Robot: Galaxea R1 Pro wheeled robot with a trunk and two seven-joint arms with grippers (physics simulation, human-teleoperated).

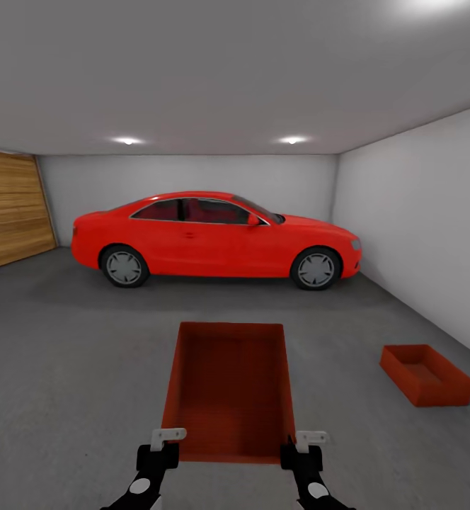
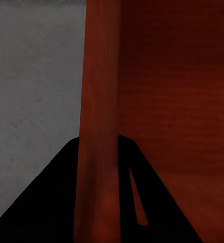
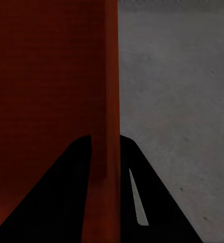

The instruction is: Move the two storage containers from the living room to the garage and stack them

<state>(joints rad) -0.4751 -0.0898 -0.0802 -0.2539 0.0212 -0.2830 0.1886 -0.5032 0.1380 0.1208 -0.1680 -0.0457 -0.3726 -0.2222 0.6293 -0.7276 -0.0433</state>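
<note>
Head view: garage, red car (image 1: 214, 241) parked along the back wall on the grey floor (image 1: 72, 354), wooden door (image 1: 12, 209) at the left edge. Held storage container (image 1: 228, 386) is up in front, left gripper (image 1: 165, 440) and right gripper (image 1: 300, 445) each pinching a side wall at its near corners; wrist views show one finger either side of the wall. Second container (image 1: 426, 374) sits on the floor near the right wall

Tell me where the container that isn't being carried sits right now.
In the head view, the loose container rests on the concrete floor at lower right, near the right wall, apart from the carried one.
</note>
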